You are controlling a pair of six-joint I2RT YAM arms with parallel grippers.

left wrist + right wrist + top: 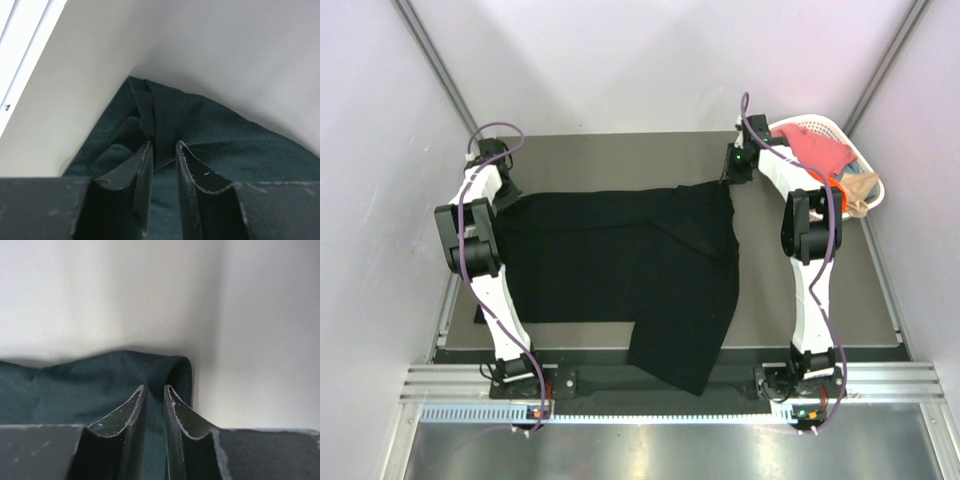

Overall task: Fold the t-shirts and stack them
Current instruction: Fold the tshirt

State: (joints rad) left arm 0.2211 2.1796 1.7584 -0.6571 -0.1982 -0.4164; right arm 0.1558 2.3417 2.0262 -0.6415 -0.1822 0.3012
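Left gripper (pixel 163 145) sat at the far left corner of the black t-shirt (pixel 620 260), low over the bench (pixel 765 275). In the left wrist view its jaws stood nearly together with a bunched ridge of the dark cloth pinched between them: grasping the shirt.

The black t-shirt lay spread across the middle of the bench, wrinkled toward the left. Its near right portion ran past the front edge of the bench.

Right gripper (pixel 154 388) was at the shirt's far right corner. Its jaws were narrowed on the hem, the edge curling up just beside the right finger: still closing on the shirt.

At the far right corner, a white slatted basket (pixel 820 122) held a pink shirt (pixel 815 148), an orange cloth (pixel 839 181) and a beige cloth (pixel 861 194), well apart from the black one.
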